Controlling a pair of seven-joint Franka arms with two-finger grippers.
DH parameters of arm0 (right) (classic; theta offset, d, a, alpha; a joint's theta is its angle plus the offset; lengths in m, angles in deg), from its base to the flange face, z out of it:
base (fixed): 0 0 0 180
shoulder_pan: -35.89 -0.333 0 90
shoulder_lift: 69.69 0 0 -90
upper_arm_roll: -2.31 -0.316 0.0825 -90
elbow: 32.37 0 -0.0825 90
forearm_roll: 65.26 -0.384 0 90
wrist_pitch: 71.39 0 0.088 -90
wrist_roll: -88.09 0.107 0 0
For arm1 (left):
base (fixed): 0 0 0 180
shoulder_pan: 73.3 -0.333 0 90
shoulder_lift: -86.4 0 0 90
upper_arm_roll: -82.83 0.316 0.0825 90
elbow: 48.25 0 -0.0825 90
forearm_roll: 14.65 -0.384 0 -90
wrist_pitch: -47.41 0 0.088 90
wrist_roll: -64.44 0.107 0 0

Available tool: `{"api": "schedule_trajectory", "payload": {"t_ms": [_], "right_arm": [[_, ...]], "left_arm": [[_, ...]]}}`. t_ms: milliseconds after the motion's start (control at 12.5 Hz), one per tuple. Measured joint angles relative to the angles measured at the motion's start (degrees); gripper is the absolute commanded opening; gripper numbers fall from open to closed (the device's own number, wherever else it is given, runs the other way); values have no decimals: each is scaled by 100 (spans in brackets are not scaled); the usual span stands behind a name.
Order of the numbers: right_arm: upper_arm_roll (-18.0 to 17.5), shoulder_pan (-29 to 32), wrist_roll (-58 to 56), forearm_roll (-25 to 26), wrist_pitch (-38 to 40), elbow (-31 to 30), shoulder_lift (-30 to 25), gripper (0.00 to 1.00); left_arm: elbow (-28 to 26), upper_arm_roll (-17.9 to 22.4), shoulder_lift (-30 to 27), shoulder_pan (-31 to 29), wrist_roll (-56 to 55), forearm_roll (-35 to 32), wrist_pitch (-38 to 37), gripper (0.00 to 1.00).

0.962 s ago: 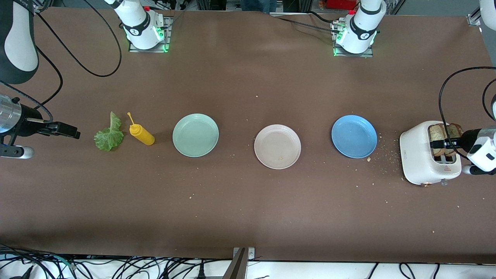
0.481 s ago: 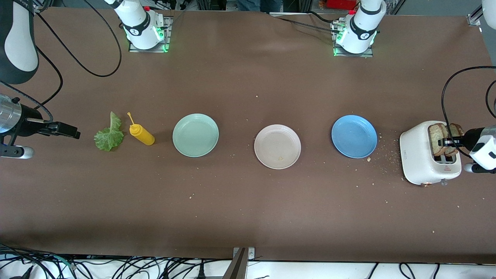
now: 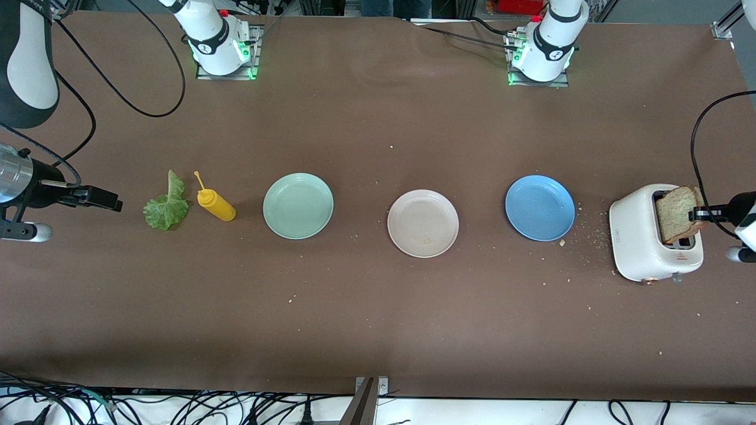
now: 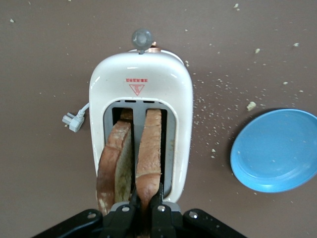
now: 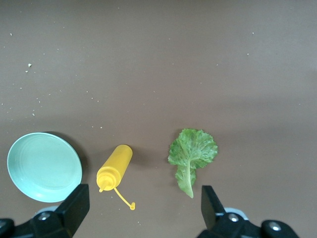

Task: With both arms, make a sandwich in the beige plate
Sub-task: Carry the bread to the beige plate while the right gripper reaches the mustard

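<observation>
Toast, a brown square bread slice (image 3: 678, 213), rides half out of the white two-slot toaster (image 3: 641, 242) | left gripper (image 4: 144, 204) pinches it for lifting | round beige plastic plate (image 3: 423, 223) waits bare mid-table | right gripper (image 5: 143, 208) gapes, idle over ruffled green lettuce leaf (image 5: 192, 152)

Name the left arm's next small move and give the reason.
Probably lift straight up: the left gripper is shut on one bread slice that is only partly out of the toaster, and the beige plate holds no bread yet.
</observation>
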Motion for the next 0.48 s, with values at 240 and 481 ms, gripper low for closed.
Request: {"api": "schedule_trajectory", "payload": {"t_ms": [240,481], "right_arm": [[0,0,0,0,0,0,1,100],[0,0,0,-1,1,0,8,100]], "left_arm": [[459,-233,-13,113,1,912,-473,0],[437,-251,66,379,-5,2472,-511,0]]}}
